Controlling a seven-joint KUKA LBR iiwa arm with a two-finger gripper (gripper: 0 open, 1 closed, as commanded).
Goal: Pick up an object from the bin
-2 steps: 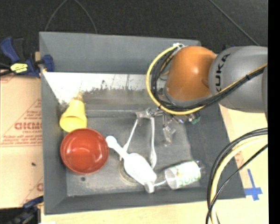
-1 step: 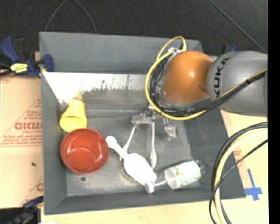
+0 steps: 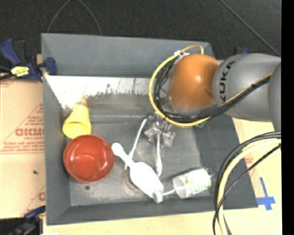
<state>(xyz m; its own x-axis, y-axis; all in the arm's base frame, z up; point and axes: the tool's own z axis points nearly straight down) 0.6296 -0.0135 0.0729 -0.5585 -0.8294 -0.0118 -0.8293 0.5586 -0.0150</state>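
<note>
Hanging in the bin (image 3: 112, 58), my gripper (image 3: 159, 131) could knock the white spoon (image 3: 138, 172) at six o'clock aside; open or closed, I cannot tell.

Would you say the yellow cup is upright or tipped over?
Tipped over: the yellow cup lies on its side by the red bowl.

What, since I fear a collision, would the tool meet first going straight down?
Likely the bare grey bin floor under the tool, beside a thin pale wire-like thing; depth is unclear.
</note>
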